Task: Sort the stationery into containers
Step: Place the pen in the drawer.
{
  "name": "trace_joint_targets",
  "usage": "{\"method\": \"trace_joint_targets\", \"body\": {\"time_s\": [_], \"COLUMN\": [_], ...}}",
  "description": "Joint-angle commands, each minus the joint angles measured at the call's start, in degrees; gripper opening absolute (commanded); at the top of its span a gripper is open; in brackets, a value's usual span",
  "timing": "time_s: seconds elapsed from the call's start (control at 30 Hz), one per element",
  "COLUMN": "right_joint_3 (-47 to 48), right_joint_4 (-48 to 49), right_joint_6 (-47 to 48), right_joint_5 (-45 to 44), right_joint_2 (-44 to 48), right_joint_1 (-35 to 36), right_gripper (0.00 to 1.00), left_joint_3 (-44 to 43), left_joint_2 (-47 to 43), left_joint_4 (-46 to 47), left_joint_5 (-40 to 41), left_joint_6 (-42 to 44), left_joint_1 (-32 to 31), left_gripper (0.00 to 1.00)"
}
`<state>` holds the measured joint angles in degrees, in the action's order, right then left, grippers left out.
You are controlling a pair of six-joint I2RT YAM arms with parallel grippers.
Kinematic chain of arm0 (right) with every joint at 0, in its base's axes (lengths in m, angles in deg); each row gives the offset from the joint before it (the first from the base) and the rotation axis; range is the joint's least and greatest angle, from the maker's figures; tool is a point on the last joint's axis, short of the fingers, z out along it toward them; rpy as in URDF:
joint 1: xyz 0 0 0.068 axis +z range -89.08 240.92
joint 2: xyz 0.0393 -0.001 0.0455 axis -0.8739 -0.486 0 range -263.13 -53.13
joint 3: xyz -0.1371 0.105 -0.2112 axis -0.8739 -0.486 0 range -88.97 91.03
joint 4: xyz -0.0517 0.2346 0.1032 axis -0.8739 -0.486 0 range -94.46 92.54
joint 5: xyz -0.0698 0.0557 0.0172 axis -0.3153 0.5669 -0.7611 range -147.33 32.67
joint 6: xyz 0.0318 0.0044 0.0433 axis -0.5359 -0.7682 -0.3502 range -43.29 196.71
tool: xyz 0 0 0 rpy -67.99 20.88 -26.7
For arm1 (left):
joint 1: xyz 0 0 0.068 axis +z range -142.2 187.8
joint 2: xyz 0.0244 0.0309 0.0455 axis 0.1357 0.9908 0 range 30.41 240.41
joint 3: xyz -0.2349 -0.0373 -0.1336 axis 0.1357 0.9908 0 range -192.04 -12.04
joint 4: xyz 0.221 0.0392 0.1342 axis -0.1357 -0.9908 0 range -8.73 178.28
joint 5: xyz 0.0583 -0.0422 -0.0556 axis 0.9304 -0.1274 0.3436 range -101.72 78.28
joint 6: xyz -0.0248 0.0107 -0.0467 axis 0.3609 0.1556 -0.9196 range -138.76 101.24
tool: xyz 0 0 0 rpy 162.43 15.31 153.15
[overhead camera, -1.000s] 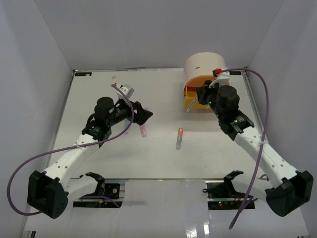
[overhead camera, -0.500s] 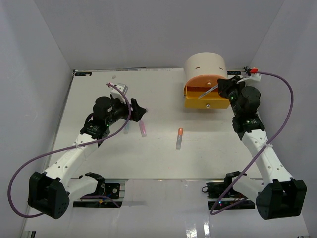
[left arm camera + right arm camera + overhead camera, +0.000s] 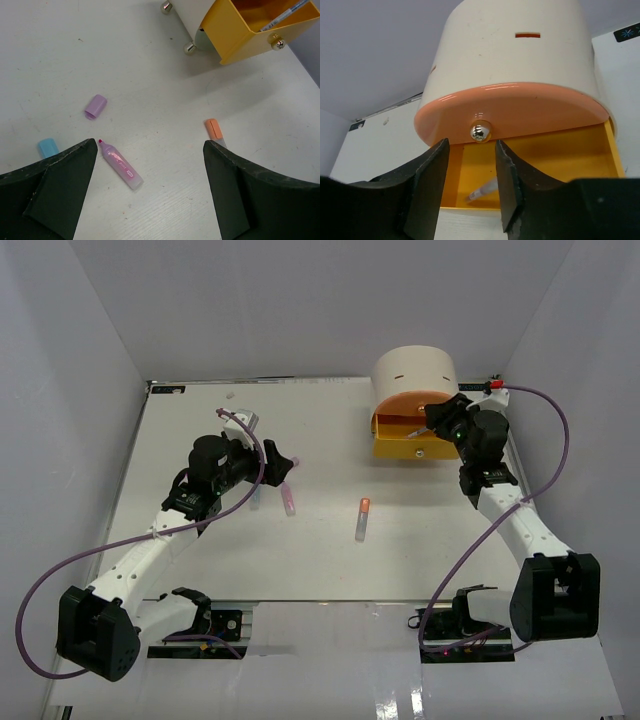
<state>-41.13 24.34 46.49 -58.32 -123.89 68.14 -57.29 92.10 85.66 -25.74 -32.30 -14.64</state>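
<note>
**Desk:** Where are your claws?

**Me:** My left claw (image 3: 150, 146) hangs over the table (image 3: 150, 65), spread wide and empty. Below it lie the pink marker (image 3: 120, 165) and purple cap (image 3: 95, 106), with the orange-capped marker (image 3: 214, 130) apart to the side. My right claw (image 3: 471, 145) is parted, gripping nothing, just under the peach drawer (image 3: 510, 112) and its knob (image 3: 480, 132).

**Desk:** Anything sorted?

**Me:** I see one pen (image 3: 484, 190) in the pulled-out yellow drawer (image 3: 555, 155).

No words or numbers can be read anywhere. The pink highlighter (image 3: 121, 166) carries small dark print along its barrel, too blurred to make out. At two o'clock in the right wrist view, a black sticker (image 3: 627, 32) shows pale blue star-like marks but no legible letters.
</note>
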Motion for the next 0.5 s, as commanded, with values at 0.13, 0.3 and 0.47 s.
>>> {"method": "trace_joint_targets", "body": {"time_s": [0.13, 0.3, 0.47], "right_joint_3": [0.1, 3.4, 1.8], "right_joint_4": [3.2, -3.4, -10.2], "right_joint_6": [3.4, 11.7, 20.3], "right_joint_5": [-1.3, -2.8, -2.5], "right_joint_2": [-0.7, 0.3, 5.2], "right_joint_1": [-1.4, -1.5, -1.4], "right_gripper": [0.71, 0.87, 0.94], "left_joint_3": [0.3, 0.3, 0.5], "left_joint_2": [-0.8, -1.2, -2.0], "left_joint_4": [-0.1, -0.3, -0.3], "left_joint_5": [0.4, 1.2, 2.0], "left_joint_6": [0.5, 0.8, 1.0], "left_joint_1": [0.2, 0.2, 0.2], "left_gripper": [0.98, 0.98, 0.98]}}
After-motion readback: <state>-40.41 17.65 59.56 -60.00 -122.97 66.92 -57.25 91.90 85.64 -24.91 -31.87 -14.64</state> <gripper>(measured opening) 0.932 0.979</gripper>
